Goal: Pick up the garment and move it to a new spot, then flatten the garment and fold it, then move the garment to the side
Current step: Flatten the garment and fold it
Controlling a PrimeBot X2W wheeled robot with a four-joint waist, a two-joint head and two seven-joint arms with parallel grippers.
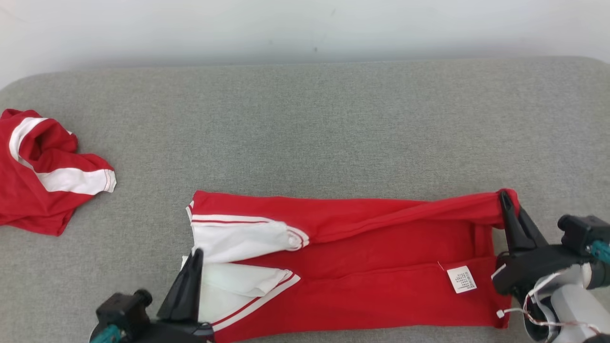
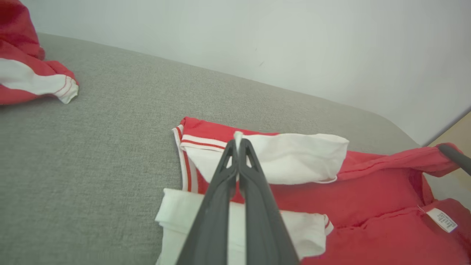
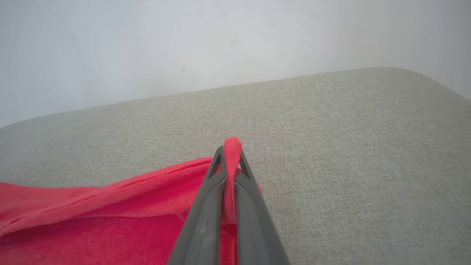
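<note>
The garment (image 1: pixel 371 257) is a red top with white sleeves, spread across the near part of the grey cushioned surface (image 1: pixel 333 119). My left gripper (image 1: pixel 196 252) is shut on the white sleeve at its left end; in the left wrist view a sliver of white cloth pokes out between the tips of the left gripper (image 2: pixel 238 141). My right gripper (image 1: pixel 504 194) is shut on the red far-right corner and lifts it slightly. In the right wrist view, red cloth is pinched between the tips of the right gripper (image 3: pixel 229 152). A white label (image 1: pixel 461 279) lies near the right end.
A second red-and-white garment (image 1: pixel 43 171) lies crumpled at the far left of the surface, apart from the held one. A pale wall (image 1: pixel 305 28) rises behind the surface's back edge. Bare grey fabric stretches behind and to the right of the garment.
</note>
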